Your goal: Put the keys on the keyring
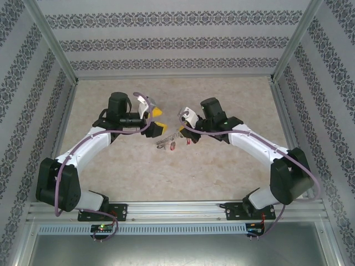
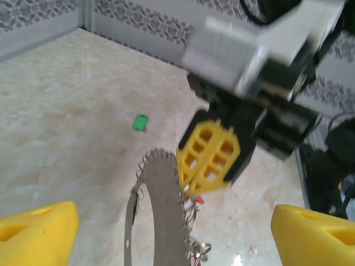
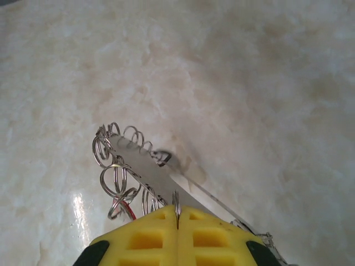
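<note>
keyring – grey metal oval fringed with small split-ring links, mid-table between the two arms, held well above the marbled tabletop and tilted. pinched at one edge by right gripper, yellow pads pressed together with a link caught in the seam.

one red key showing as a small red sliver just under the links, right beside the right gripper's pads. cannot tell whether threaded on a link or only hanging or lying against it. red-and-pale speck among the links in the top view, too small to say which key.

left gripper facing the ring from the other side, yellow fingers spread wide, nothing between them, ring lying in the gap in its wrist view but not touched.

small green piece on the table beyond the ring, well apart – no apparent part in the task.

step in hand, as a judgement: threading stage, ring braced by the right, left free to work. next move likely calls for a fine pinch on a red key or a single link, narrow closing, ring kept steady. risk of links snagging or the ring twisting in the pinch.

writing: none readable – no brand seen, pale patch too small to read.
</note>
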